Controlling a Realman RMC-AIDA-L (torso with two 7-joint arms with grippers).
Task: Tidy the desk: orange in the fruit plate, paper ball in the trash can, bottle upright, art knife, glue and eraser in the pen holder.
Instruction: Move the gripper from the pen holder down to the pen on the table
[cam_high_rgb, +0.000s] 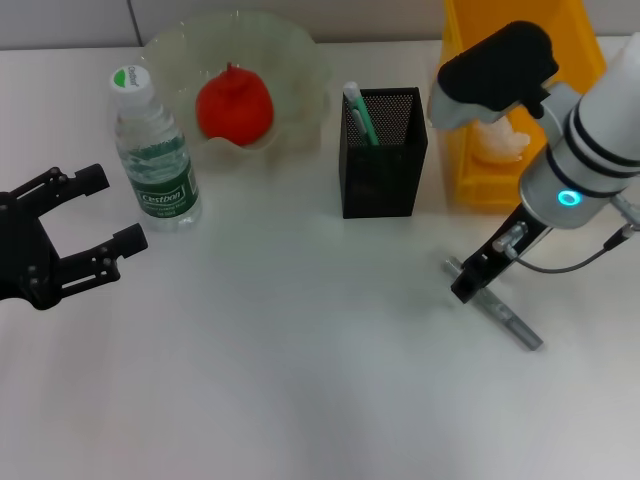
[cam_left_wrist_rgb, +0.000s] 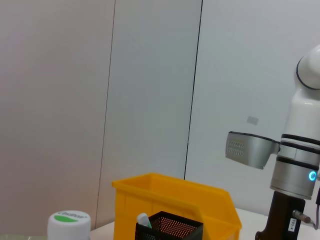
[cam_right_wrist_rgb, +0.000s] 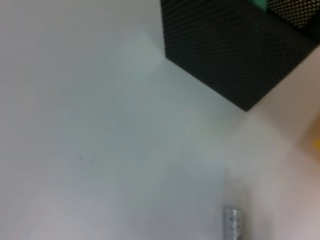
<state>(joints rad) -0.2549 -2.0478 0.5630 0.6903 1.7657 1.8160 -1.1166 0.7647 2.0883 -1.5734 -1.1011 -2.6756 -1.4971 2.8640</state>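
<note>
Right gripper (cam_high_rgb: 468, 285) is down on the art knife (cam_high_rgb: 497, 305) near the pen holder (cam_high_rgb: 382, 152); can't tell its jaws. A shallow pinch could let it slip. Left gripper (cam_high_rgb: 105, 212) sits open beside the bottle (cam_high_rgb: 153, 150).

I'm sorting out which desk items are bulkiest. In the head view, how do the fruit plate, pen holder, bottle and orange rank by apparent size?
Largest to smallest, as seen from the head camera:
1. fruit plate
2. pen holder and bottle, too close to separate
3. orange

The plate sits farther back, so nearness does not inflate it.
</note>
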